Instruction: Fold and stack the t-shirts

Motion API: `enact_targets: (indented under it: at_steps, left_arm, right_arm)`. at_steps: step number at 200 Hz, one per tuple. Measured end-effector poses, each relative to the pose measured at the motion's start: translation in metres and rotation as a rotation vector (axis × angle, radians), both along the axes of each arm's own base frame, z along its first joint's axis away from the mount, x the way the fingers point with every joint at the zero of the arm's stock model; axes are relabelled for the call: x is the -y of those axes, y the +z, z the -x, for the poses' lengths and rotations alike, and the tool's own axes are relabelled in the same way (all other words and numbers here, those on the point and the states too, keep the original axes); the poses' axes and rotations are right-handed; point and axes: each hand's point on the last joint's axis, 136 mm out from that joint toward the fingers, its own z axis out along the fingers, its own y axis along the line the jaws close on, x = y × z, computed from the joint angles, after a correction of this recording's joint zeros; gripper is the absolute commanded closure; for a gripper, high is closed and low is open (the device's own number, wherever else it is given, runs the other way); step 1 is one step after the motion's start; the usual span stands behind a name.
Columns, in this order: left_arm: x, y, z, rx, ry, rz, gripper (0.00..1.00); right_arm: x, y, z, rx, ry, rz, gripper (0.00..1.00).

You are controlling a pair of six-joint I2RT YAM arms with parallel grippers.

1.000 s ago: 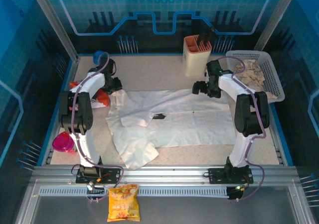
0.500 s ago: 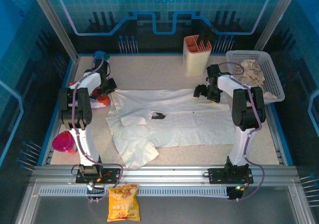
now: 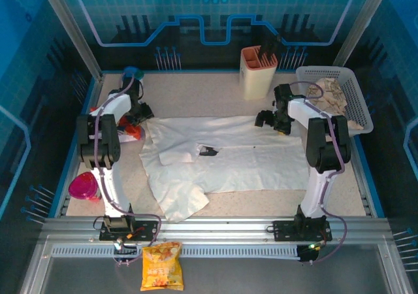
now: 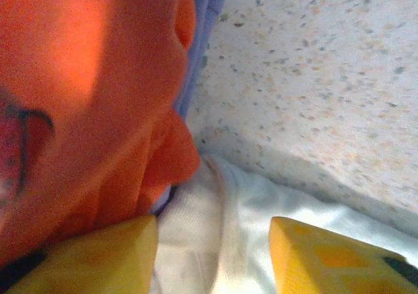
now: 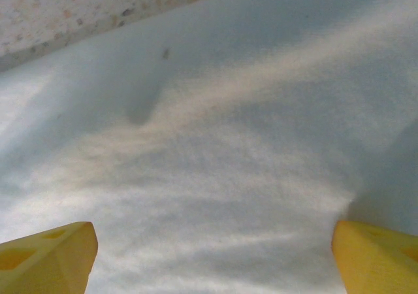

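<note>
White t-shirt (image 3: 228, 157) lying spread at table centre, a small dark mark (image 3: 208, 151) near its middle. Left gripper (image 4: 214, 242), fingers part-spread, over the shirt's far-left edge beside an orange packet (image 4: 85, 98). Right gripper (image 5: 214, 242), fingers spread wide, over the far-right edge. Print on the near yellow snack bag (image 3: 161, 266) is unreadable.

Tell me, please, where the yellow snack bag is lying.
In the top view, the yellow snack bag lies at the near edge, just right of the left arm's base.
</note>
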Motion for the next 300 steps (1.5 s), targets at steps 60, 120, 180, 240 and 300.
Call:
enact_targets:
  at_steps: [60,120,180,240,300]
  left_arm:
    - [0.074,0.105,0.053,0.228,-0.118,0.12,0.45]
    - [0.098,0.055,0.174,0.116,-0.126,0.182,0.47]
    - [0.116,0.019,0.204,0.14,-0.189,0.183,0.56]
    - [0.112,0.0,0.183,0.169,-0.181,0.108,0.61]
    - [0.113,-0.011,0.172,0.174,-0.181,0.093,0.69]
  right_arm:
    - [-0.02,0.065,0.006,0.179,0.075,-0.072,0.0]
    - [-0.023,0.071,0.053,0.196,0.062,-0.126,0.0]
    - [-0.033,0.077,0.08,0.221,0.05,-0.174,0.0]
    - [-0.038,0.087,0.081,0.247,0.066,-0.201,0.0]
    - [-0.039,0.088,0.081,0.247,0.071,-0.203,0.0]
